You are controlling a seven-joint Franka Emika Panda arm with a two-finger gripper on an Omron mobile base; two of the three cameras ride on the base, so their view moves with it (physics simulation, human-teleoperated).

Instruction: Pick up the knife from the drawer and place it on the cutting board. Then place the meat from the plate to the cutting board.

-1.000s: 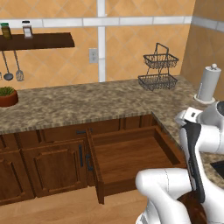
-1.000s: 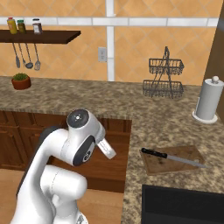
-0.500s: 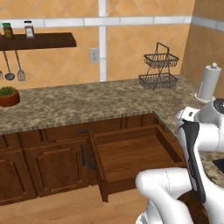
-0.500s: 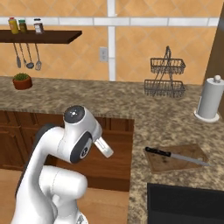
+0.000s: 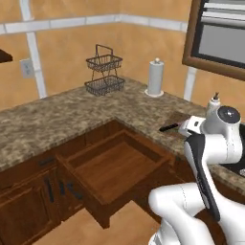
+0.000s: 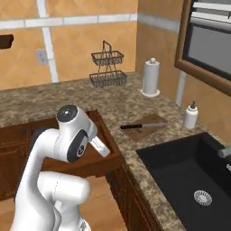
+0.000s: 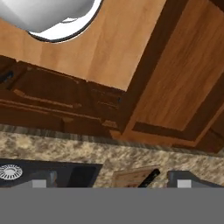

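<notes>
End effector hangs empty, its tips spread wide apart, beside the open drawer. Knife lies on the cutting board near the desk's front edge, beside the sink.

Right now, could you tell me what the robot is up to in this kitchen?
The knife already lies on the cutting board by the sink. The drawer stands pulled out. The gripper is open and holds nothing. The meat is yet to be moved to the board.
</notes>
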